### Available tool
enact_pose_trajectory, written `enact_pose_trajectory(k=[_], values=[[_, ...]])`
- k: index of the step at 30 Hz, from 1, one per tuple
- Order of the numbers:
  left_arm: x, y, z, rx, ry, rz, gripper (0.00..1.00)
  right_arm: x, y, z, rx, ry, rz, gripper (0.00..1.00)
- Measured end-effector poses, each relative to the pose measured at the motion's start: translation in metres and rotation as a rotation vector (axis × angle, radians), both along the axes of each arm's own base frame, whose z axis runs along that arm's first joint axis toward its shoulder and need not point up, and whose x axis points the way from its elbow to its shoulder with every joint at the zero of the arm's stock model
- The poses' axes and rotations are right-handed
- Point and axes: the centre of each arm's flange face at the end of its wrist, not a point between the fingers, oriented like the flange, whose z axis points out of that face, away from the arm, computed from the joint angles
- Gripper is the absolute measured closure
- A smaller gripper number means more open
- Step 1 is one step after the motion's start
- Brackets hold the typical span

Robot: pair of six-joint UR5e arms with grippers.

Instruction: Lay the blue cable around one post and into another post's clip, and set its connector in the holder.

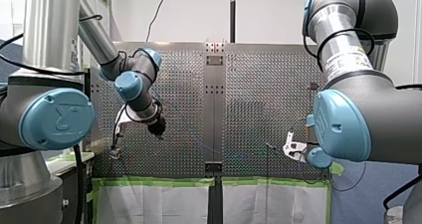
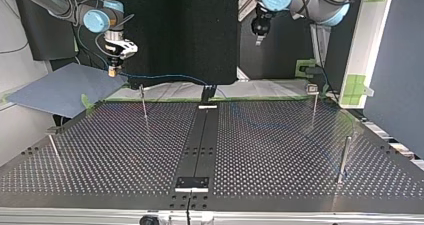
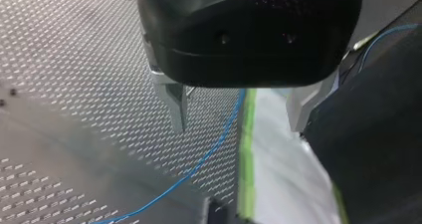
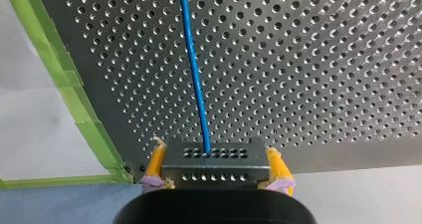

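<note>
My right pincer (image 2: 114,71) is clamped on the metal connector (image 4: 214,170), yellow pads either side, holding it just past the counter (image 2: 280,150) edge at the top view's left, and the blue cable (image 4: 195,74) trails from it toward the middle. My left pincer (image 3: 239,114) hangs wide open, gripping nothing, with the cable lying on the counter beneath it. By my read nothing's routed yet: no loop round the nearby post (image 2: 144,104), no clip, no holder.
</note>
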Motion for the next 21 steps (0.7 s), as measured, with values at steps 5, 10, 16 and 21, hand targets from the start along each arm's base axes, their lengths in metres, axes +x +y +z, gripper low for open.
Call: enact_pose_trajectory(k=[5,10,16,21], values=[[-0.019,-0.005,-0.015,-0.026,0.022,-0.019,0.0,0.001,0.001,0.0,-0.001,0.001,0.003,0.73],[-0.037,-0.01,-0.033,-0.042,0.049,-0.031,0.0,0.003,0.001,0.0,-0.004,-0.002,0.007,0.73],[-0.034,-0.032,-0.039,-0.08,0.037,-0.1,0.0,0.004,0.001,0.0,-0.003,-0.002,0.01,0.73],[-0.028,-0.055,-0.042,-0.117,0.017,-0.173,0.0,0.005,0.001,0.0,-0.004,0.0,0.012,0.73]])
